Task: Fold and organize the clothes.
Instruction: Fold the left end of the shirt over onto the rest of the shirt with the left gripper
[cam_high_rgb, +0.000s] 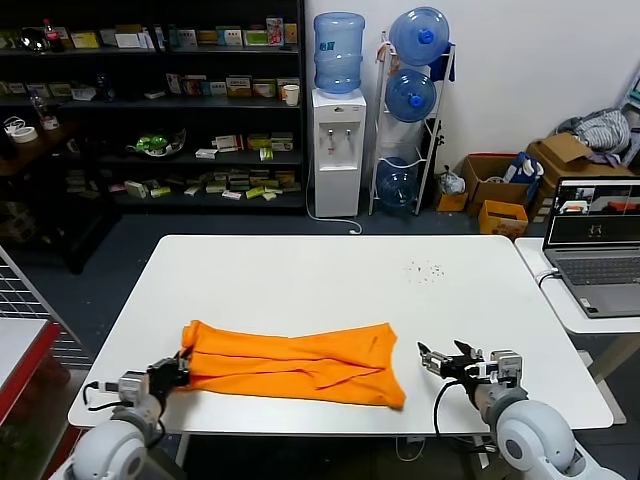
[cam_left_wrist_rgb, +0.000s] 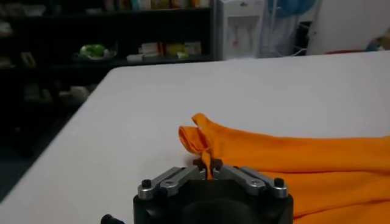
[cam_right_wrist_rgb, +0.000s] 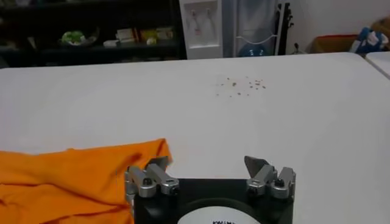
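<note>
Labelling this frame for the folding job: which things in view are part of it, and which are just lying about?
Part of the job:
- orange T-shirt, lying folded lengthwise on the table
- left gripper, shut on the shirt's edge
- right gripper, open, beside the shirt

Just lying about:
- laptop on the side table
- water dispenser
- crumbs on the table

— What's the orange T-shirt (cam_high_rgb: 293, 362) like?
— Plain, soft, folded into a long wrinkled band.
— Where is it?
— Flat on the table's near half, running from nine o'clock toward four, one end bunched.
</note>
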